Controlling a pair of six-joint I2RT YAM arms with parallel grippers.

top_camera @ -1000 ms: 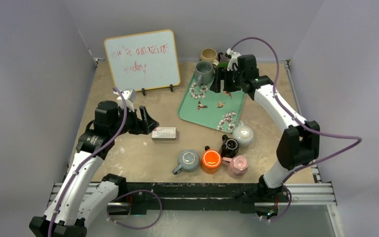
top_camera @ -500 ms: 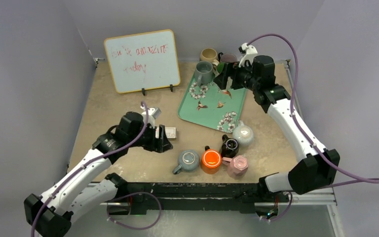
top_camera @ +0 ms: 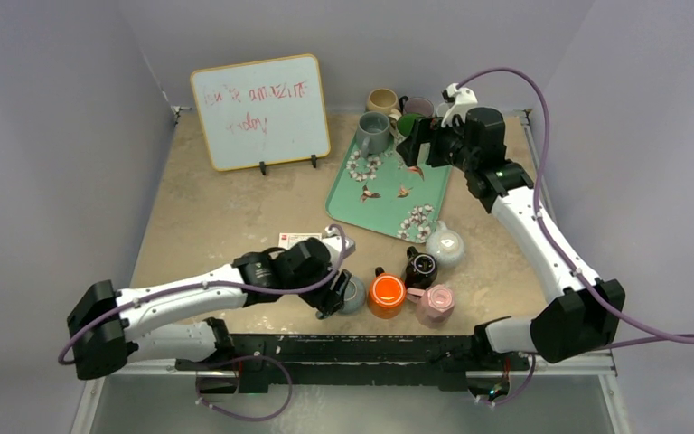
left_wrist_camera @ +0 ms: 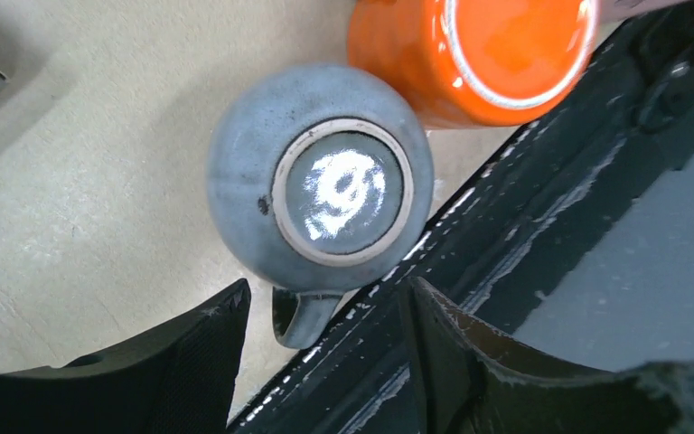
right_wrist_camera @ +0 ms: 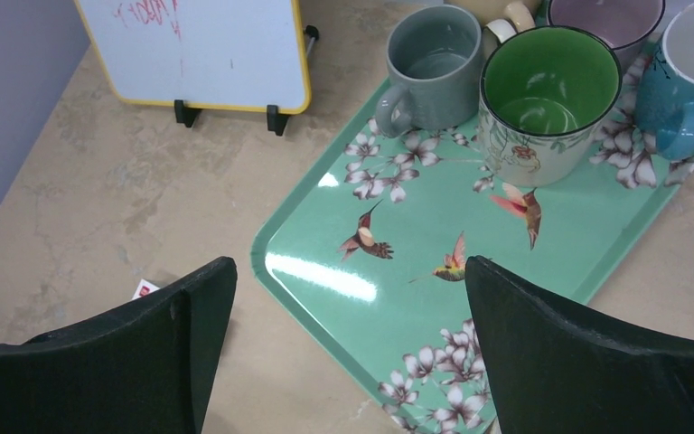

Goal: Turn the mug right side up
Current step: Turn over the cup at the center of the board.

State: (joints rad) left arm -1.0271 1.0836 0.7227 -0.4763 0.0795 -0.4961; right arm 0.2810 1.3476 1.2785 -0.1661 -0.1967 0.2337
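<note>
Over the beige table (top_camera: 208, 217) from above, we see the left gripper (top_camera: 332, 297) low above the upside-down grey mug (top_camera: 356, 291) at the near edge; its wrist view shows fingers (left_wrist_camera: 208, 348) parted either side of the handle (left_wrist_camera: 303, 318), clear of it; the right gripper (right_wrist_camera: 351, 267) gapes wide over the tray (right_wrist_camera: 307, 235).

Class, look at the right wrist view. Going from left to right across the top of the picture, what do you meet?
Whiteboard → grey mug → green-lined mug → blue mug

Grey mug (left_wrist_camera: 321, 176) upside down, base up, handle between fingers of spread tool (left_wrist_camera: 323, 294); orange mug (left_wrist_camera: 479, 54) just beside.
</note>
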